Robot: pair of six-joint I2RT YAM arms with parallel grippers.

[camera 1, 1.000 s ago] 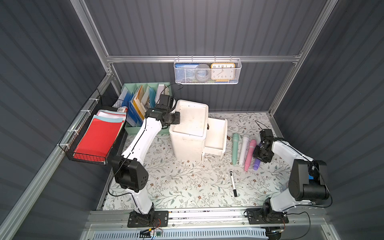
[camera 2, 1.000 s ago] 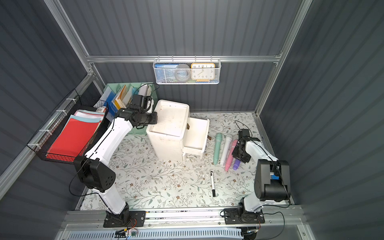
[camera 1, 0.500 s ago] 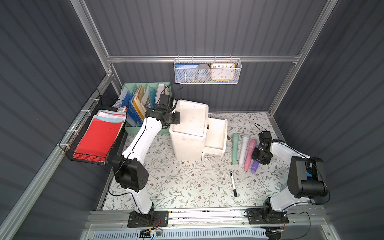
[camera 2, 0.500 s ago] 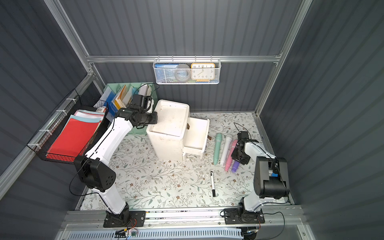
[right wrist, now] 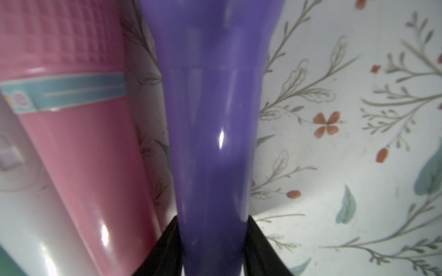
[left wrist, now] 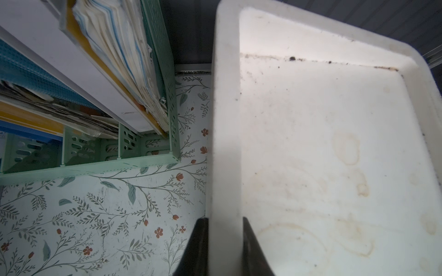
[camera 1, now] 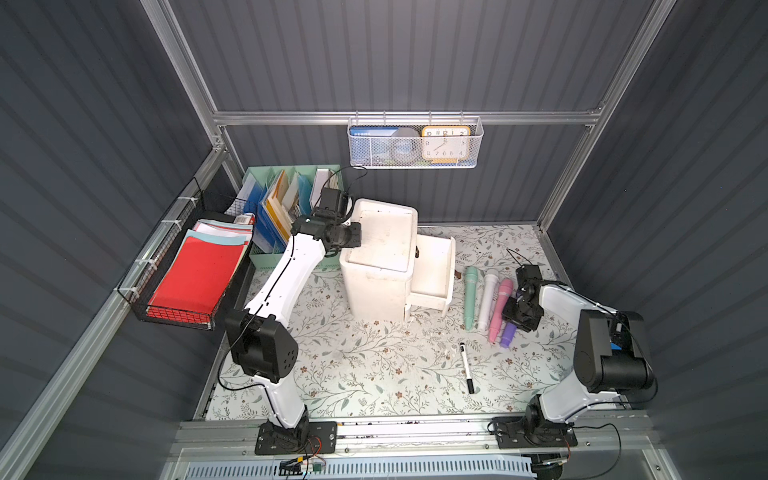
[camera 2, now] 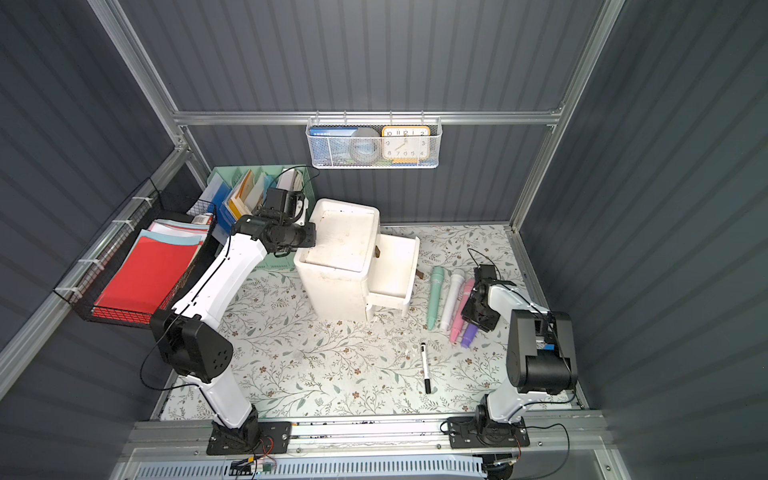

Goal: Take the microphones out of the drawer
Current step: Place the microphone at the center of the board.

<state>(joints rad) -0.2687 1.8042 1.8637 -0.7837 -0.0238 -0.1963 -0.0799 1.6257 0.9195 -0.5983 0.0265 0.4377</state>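
**Top views.** The drawer (camera 1: 430,300) of the white drawer unit (camera 1: 378,249) stands open. Beside it, on the floral table (camera 1: 374,365), a green microphone (camera 1: 470,297), a white microphone (camera 1: 487,301), a pink microphone (camera 1: 498,307) and the purple microphone (camera 1: 508,334) are laid in a row. The purple microphone is partly covered by the right gripper (camera 1: 515,318). A black marker (camera 1: 466,368) is seen nearer the front.

**Left wrist.** The left gripper (left wrist: 224,222) is clamped narrowly on the unit's top rim, and a file organiser (left wrist: 148,162) is seen alongside.

**Right wrist.** The black fingers (right wrist: 165,251) closely flank the purple handle. Whether the handle is gripped cannot be told.
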